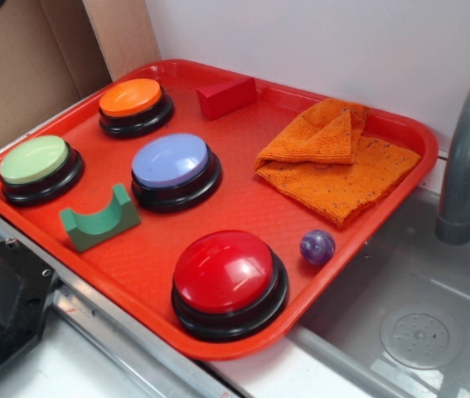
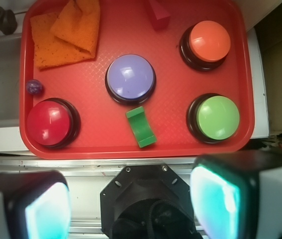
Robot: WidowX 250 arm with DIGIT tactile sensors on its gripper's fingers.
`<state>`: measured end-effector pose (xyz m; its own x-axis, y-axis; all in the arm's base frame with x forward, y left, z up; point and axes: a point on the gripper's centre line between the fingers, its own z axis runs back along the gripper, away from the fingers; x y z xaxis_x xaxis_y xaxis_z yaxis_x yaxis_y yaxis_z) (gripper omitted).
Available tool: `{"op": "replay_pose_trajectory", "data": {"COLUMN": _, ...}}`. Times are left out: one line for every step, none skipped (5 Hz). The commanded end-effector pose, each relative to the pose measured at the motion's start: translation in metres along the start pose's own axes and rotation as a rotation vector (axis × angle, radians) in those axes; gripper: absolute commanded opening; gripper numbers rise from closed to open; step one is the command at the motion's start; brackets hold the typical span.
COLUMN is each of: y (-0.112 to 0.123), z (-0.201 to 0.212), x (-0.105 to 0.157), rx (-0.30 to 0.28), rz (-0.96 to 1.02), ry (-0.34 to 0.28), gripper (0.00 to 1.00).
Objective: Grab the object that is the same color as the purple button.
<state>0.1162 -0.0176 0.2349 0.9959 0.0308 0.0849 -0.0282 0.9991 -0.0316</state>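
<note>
A small glossy purple marbled ball (image 1: 317, 246) lies on the red tray (image 1: 259, 207) near its right edge, beside the red button. In the wrist view the ball (image 2: 34, 87) is at the tray's left edge. The large lavender-blue dome button (image 1: 174, 162) sits mid-tray, also in the wrist view (image 2: 130, 77). My gripper (image 2: 131, 204) is high above, off the tray's near edge, over the robot's base. Its two pads stand wide apart with nothing between them. The gripper does not show in the exterior view.
Red (image 1: 228, 278), orange (image 1: 133, 102) and pale green (image 1: 37, 162) buttons, a green arch block (image 1: 99, 219), a red wedge block (image 1: 226, 96) and a folded orange cloth (image 1: 338, 157) share the tray. A grey faucet (image 1: 467, 157) and sink basin (image 1: 417, 332) lie right. Cardboard stands behind.
</note>
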Motion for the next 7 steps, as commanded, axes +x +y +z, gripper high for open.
{"op": "replay_pose_trajectory", "data": {"y": 0.0, "z": 0.0, "x": 0.0, "rx": 0.0, "rz": 0.0, "ry": 0.0, "gripper": 1.0}}
{"op": "replay_pose_trajectory", "data": {"y": -0.013, "z": -0.009, "x": 0.019, "rx": -0.002, "rz": -0.18, "ry": -0.006, "gripper": 1.0}}
{"op": "replay_pose_trajectory", "data": {"y": -0.032, "z": -0.023, "x": 0.038, "rx": 0.0, "rz": -0.373, "ry": -0.029, "gripper": 1.0}}
{"op": "replay_pose_trajectory", "data": {"y": -0.058, "z": -0.049, "x": 0.063, "rx": -0.042, "rz": -0.561, "ry": -0.058, "gripper": 1.0}}
{"op": "replay_pose_trajectory", "data": {"y": -0.082, "z": -0.077, "x": 0.082, "rx": -0.104, "rz": -0.694, "ry": -0.076, "gripper": 1.0}}
{"op": "replay_pose_trajectory", "data": {"y": -0.112, "z": -0.117, "x": 0.096, "rx": -0.096, "rz": -0.818, "ry": -0.089, "gripper": 1.0}}
{"op": "replay_pose_trajectory", "data": {"y": -0.133, "z": -0.142, "x": 0.102, "rx": -0.17, "rz": -0.887, "ry": -0.083, "gripper": 1.0}}
